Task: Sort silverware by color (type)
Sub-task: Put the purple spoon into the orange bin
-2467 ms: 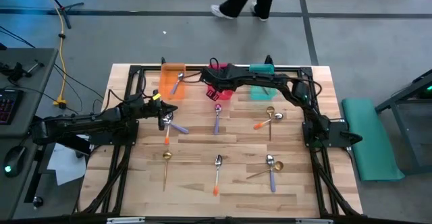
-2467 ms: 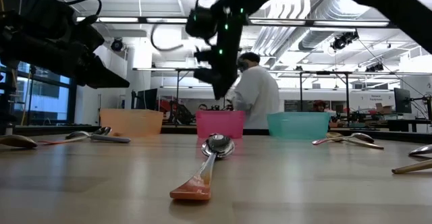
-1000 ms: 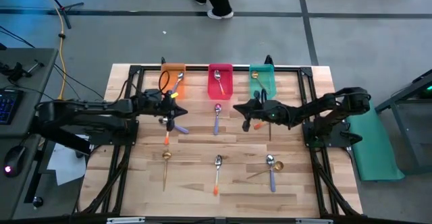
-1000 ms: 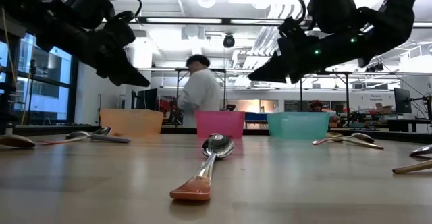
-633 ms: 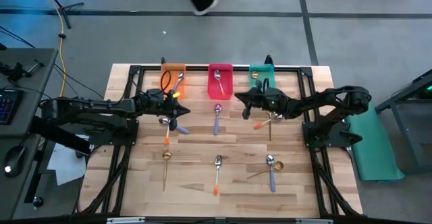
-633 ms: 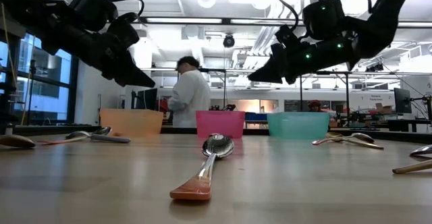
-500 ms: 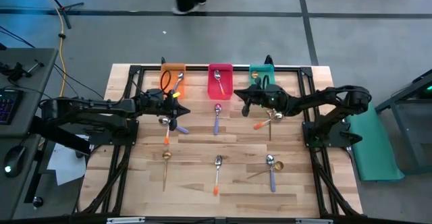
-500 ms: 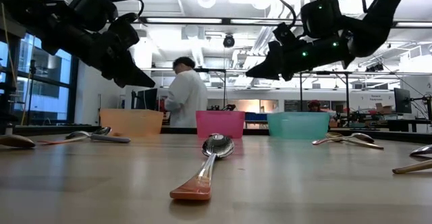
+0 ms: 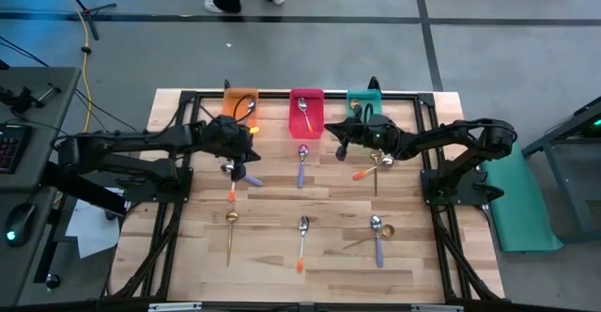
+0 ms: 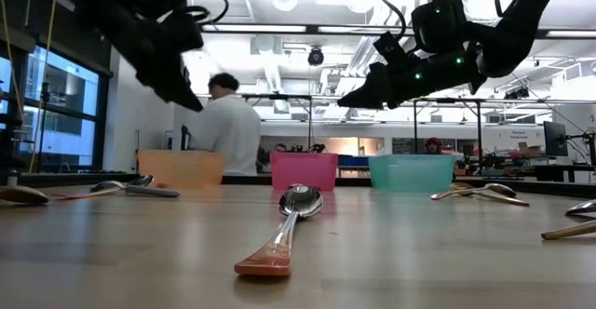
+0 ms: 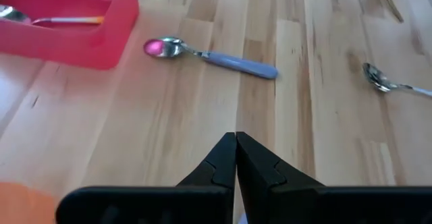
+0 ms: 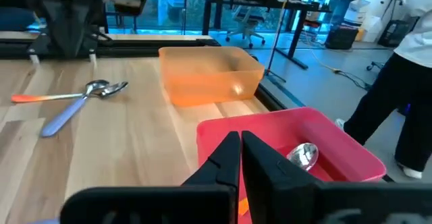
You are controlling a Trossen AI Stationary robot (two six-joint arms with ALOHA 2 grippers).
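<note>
Spoons lie scattered on the wooden table. A purple-handled spoon [image 9: 301, 162] [image 11: 209, 52] lies in front of the pink bin [image 9: 306, 124], which holds an orange-handled spoon [image 9: 303, 110]. An orange-handled and a purple-handled spoon [image 9: 237, 173] lie crossed at the left. My left gripper [image 9: 250, 148] [image 11: 235, 140] hovers shut and empty above that pair, near the orange bin [image 9: 240, 98]. My right gripper [image 9: 333, 141] [image 12: 239, 140] hangs shut and empty in the air between the pink bin and the green bin [image 9: 364, 105].
More spoons lie nearer the front: a gold one [image 9: 230, 227], an orange-handled one [image 9: 302, 241] [image 10: 279, 230], and a purple and a gold one crossed [image 9: 377, 235]. An orange and a gold spoon [image 9: 373, 166] lie under the right arm. A person walks beyond the far edge.
My left gripper has risen and tipped down more steeply, drawing a little toward the table's middle, still shut. My right gripper has swung toward the table's far edge, nearer the pink and green bins, and has closed. No spoon has moved.
</note>
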